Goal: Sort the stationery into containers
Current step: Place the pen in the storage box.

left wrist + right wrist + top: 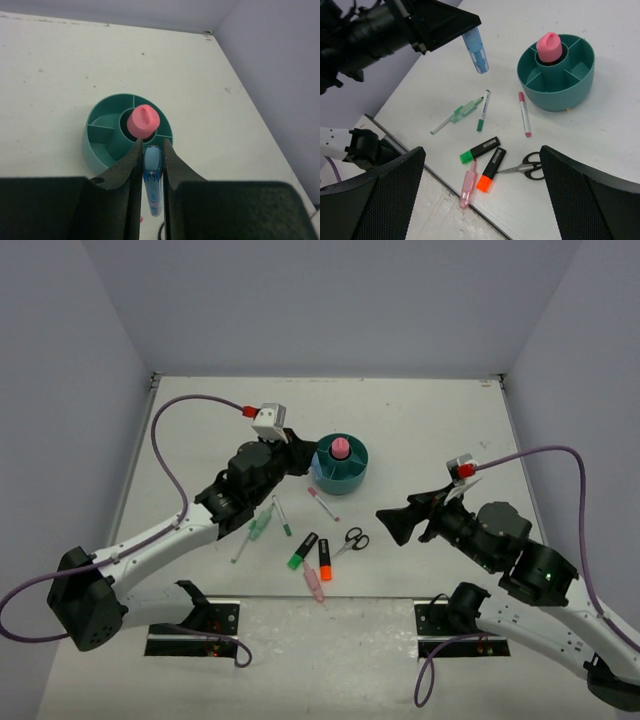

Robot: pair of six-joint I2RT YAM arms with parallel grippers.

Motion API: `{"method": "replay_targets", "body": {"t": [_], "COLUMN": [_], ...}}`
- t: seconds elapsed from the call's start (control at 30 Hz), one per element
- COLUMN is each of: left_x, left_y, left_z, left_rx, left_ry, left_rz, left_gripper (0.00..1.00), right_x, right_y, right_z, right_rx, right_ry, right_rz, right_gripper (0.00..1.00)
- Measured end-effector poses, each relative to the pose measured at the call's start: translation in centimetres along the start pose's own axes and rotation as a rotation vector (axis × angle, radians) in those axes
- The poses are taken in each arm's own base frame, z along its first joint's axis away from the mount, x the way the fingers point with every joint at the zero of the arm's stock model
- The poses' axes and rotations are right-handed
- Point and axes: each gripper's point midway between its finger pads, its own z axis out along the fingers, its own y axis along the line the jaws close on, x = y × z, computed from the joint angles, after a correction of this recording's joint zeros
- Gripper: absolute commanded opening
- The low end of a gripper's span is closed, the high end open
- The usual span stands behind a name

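Sitting in organizer (335,483) ctr well: glue stick (340,448).

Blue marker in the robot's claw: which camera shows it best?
The right wrist view: most of the blue marker shows, hanging tilted from the left gripper. The left wrist view shows only a strip between the fingers; the top view shows only part of it by the gripper.

A white table (430,420) stands between plain grey walls (330,300) on three sides; its top has some small dark specks (143,53) and a seam (330,598) near the front edge
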Motion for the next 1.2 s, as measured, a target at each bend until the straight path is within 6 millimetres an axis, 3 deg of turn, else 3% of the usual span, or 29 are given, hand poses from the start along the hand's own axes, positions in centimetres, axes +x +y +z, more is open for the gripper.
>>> {"method": "replay_targets", "body": {"t": [0.17, 0.37, 0.5, 0.73, 0.87, 1.2], "left_x": [0.0, -2.4, -2.4, -0.2, 1.7, 6.0], "left_y": [2.0, 4.7, 6.7, 5.6, 5.5, 7.8], "left_z": [2.7, 7.1, 9.3, 13.1, 13.9, 15.3], "left_rx": [-0.077, -0.085, -0.04, 0.154, 0.215, 0.242], "left_ry": [-0.047, -0.106, -0.095, -0.01, 0.039, 0.132], "left_rz": [0.031, 0.053, 0.06, 0.088, 0.089, 0.074], "left_gripper": [0.0, 0.0, 0.0, 0.0, 0.0, 0.0], "right_x": [-0.3, 0.7, 1.0, 1.3, 1.8, 1.7], "right_y": [-0.1, -0.6, -0.8, -0.3, -0.1, 0.1], "right_z": [-1.4, -2.0, -2.8, -3.6, -3.9, -5.3], "right_rx": [-0.01, -0.002, -0.012, -0.054, -0.074, -0.107], "right_ry": [-0.026, -0.001, -0.001, 0.006, 0.029, 0.005], "right_rz": [0.025, 0.036, 0.045, 0.048, 0.046, 0.051], "right_gripper": [0.99, 0.99, 0.99, 0.99, 0.99, 0.99]}}
